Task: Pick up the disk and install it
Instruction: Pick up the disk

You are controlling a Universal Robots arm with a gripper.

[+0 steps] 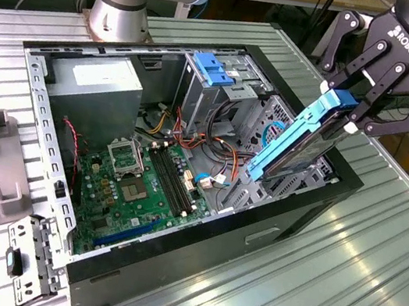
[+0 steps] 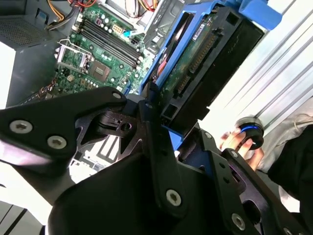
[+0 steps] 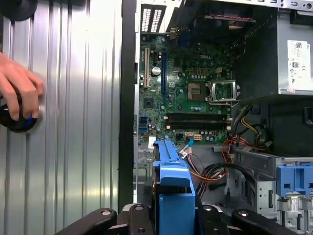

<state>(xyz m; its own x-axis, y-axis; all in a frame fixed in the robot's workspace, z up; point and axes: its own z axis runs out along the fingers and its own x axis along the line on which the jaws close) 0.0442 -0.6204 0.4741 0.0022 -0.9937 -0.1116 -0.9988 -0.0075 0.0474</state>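
Observation:
My gripper (image 1: 347, 107) is shut on the disk (image 1: 301, 142), a drive in blue carrier rails that I hold tilted, its lower end reaching down into the open computer case (image 1: 288, 215) at the exterior view's right. In the first wrist view the blue end of the disk (image 3: 173, 188) stands between my fingers (image 3: 142, 220), above the case's drive area. The second wrist view has the disk (image 2: 205, 63) from its dark connector side, clamped in my gripper (image 2: 168, 125).
The green motherboard (image 1: 144, 182) lies in the case floor, with a grey power supply (image 1: 92, 94) behind it and an empty blue bracket (image 1: 213, 67) on the drive cage. A person's hand (image 3: 19, 88) rests on a round black knob on the ribbed table (image 1: 339, 288).

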